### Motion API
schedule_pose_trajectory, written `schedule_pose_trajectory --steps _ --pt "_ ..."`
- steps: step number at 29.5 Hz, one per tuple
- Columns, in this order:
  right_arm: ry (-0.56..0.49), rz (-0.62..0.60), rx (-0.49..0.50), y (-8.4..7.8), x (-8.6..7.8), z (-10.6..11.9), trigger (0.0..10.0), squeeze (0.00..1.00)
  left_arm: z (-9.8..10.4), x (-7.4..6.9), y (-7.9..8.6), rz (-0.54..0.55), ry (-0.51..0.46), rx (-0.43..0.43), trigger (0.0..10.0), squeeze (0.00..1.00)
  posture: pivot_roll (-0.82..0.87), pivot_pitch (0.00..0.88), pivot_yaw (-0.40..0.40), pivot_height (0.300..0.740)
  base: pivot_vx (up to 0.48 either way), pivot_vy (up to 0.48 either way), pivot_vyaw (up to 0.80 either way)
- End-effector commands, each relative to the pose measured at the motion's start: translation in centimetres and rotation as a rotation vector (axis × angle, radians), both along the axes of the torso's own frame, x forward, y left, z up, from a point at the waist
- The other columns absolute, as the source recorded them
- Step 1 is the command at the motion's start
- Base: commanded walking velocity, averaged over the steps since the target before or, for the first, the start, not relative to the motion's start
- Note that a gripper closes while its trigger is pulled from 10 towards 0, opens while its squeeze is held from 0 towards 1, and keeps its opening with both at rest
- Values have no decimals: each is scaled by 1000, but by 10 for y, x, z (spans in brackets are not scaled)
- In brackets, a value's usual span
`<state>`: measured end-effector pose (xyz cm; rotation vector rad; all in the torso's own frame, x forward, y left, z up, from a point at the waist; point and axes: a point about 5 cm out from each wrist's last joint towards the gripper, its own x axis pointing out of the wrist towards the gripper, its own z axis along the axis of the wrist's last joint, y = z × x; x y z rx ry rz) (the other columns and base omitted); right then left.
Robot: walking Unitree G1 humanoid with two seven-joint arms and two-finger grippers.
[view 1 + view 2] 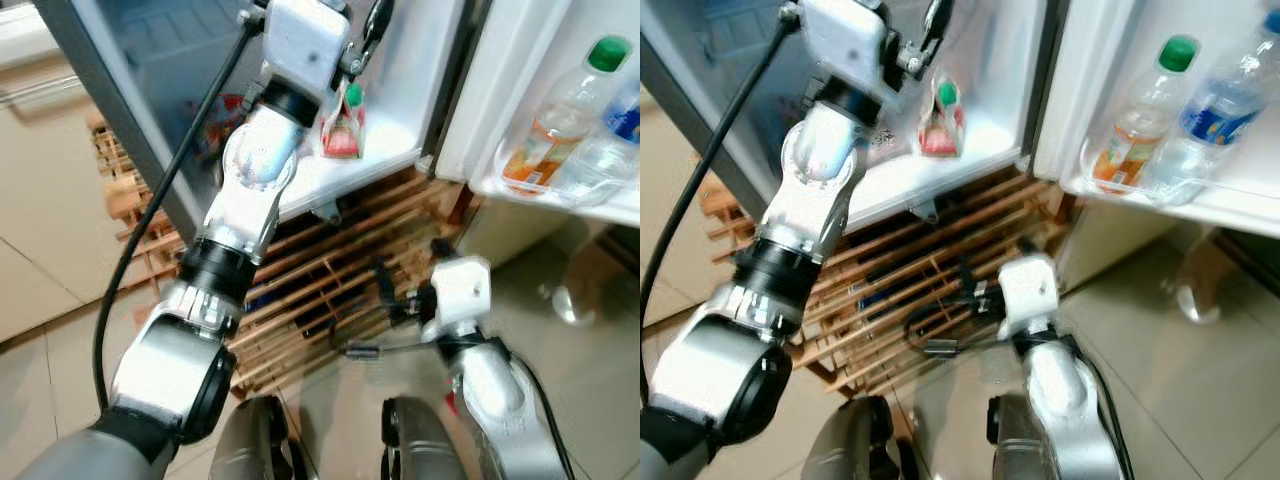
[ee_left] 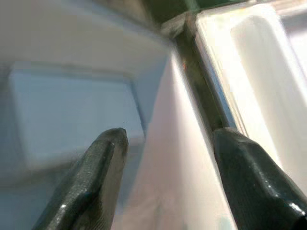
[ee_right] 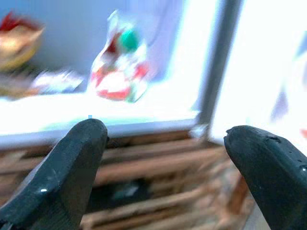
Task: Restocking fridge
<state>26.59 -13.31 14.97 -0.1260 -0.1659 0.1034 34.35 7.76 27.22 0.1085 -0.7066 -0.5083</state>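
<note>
The fridge [image 1: 400, 150] stands open, and the left gripper [image 2: 168, 143] reaches up toward its upper part with its fingers [image 2: 96, 177] spread wide and empty, pointed toward the inner wall near the hinge side. On the white shelf [image 1: 310, 185], a small red-and-white pouch [image 1: 343, 128] with a green cap stands below and to the right of the left wrist, near the shelf's front edge. The door rack [image 1: 560, 190] at 2 o'clock holds a juice bottle [image 1: 560, 120] with a green cap and a water bottle [image 1: 610, 140] beside it, both leaning.

The right gripper [image 3: 163, 139] hangs low above a wooden slat rack [image 1: 330, 290] on the floor, its fingers [image 3: 72, 163] also wide apart with nothing between them, facing the shelf and the pouch.

The main risk seems to be the left forearm: it sits well above the pouch, but a low swing on the way out could knock it off the front edge onto the slats. The black cable [image 1: 170, 190] trailing along that arm might also catch the fridge frame. If the door swings, the leaning bottles could tip.
</note>
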Motion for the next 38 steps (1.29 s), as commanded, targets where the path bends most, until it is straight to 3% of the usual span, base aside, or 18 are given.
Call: schedule_pose_trajectory --steps 1,2,3,4,6,7,8,11,15,19,22,29,34,38 --pt "16 -53 33 -6 9 -3 10000 498 -17 -2 8 -46 130 1 10000 0 -174 0 72 638 0 0 0" --pt "7 -59 37 -6 15 -1 10000 475 -30 -6 13 -59 191 13 10000 0 -168 0 74 638 0 0 0" --pt "7 -59 37 -6 15 -1 10000 475 -30 -6 13 -59 191 13 10000 0 -168 0 74 638 0 0 0" --pt "-16 -65 5 -4 31 5 10000 439 -57 -21 26 -76 302 81 10000 0 -148 0 73 638 0 0 0" --pt "-22 -74 -13 -3 44 8 10000 420 -76 -35 34 -78 382 129 10000 0 -129 0 61 638 0 0 0" --pt "-22 -74 -13 -3 44 8 10000 420 -76 -35 34 -78 382 129 10000 0 -129 0 61 638 0 0 0" --pt "-19 -87 -25 1 54 9 10000 349 -87 -43 40 -57 429 145 10000 0 -112 0 47 638 0 0 0" --pt "-10 -98 -57 7 64 9 10000 349 -92 -51 44 -38 459 144 10000 0 -103 0 37 638 0 0 0" --pt "-24 -79 -116 30 79 13 10000 341 -99 -61 43 -9 514 134 10000 0 -66 0 4 638 0 0 0" --pt "-37 -86 -86 31 79 15 10000 341 -106 -66 50 48 547 152 10000 0 -64 0 3 638 0 0 0" --pt "-35 -131 -80 21 68 -3 10000 341 -124 -77 65 143 631 66 10000 0 -78 0 21 638 0 0 0" --pt "-50 -168 -112 30 81 -5 10000 341 -113 -81 49 109 596 86 10000 0 -58 0 39 638 0 0 0" --pt "-57 -186 -51 27 90 5 10000 349 -106 -83 57 150 564 127 10000 0 -15 0 31 638 0 0 0" --pt "-57 -194 -34 24 84 -1 10000 353 -108 -86 57 134 590 83 10000 0 -23 0 30 638 0 0 0"
